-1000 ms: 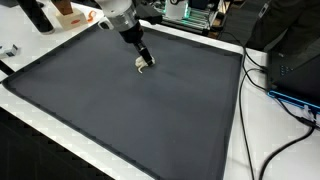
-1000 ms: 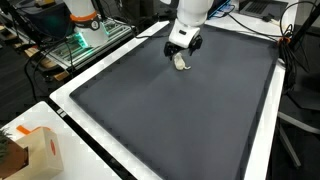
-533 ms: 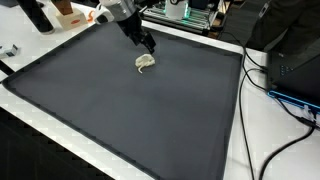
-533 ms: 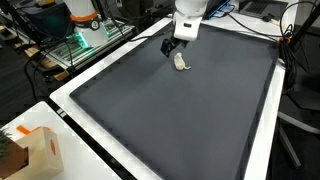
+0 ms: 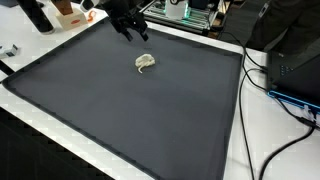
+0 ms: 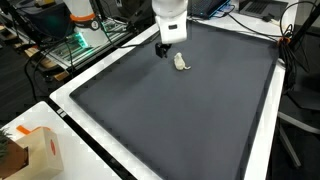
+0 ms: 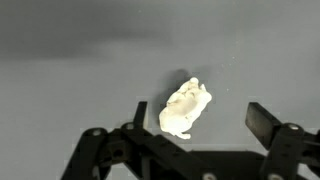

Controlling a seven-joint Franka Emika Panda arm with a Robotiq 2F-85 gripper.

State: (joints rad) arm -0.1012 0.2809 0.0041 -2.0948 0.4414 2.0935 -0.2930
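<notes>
A: What is the black two-finger gripper (image 6: 161, 52) doing?

B: It is hovering with its jaws spread fully wide and is carrying nothing. It is hanging above the large dark grey rectangular mat (image 5: 120, 115), just beside the small cream-white crumpled lump (image 7: 185, 108) and not touching it.

A: Where is the lump lying on the mat?

B: It is resting flat on the mat's surface, in the half nearer the edge that borders the green-lit electronics rack (image 6: 82, 40), well apart from the mat's other three edges.

A: Which way is it pointing?

B: In the wrist view its long axis is running on a steep diagonal, from the broader end at lower left to the narrower end at upper right. The two fingers are standing to either side of it, so the jaw line is already crossing the short axis, though slightly skewed.

A: How should a grip be made well?

B: My judgement: centre over the lump's middle, twist the wrist a little to square the jaws with the short axis, and descend until the fingertips are nearly brushing the mat. The lump is looking low and soft, so a shallow pinch is risking a slip.

A: Anything further out?

B: Black cables (image 5: 268, 75) are trailing off the mat's side.
</notes>
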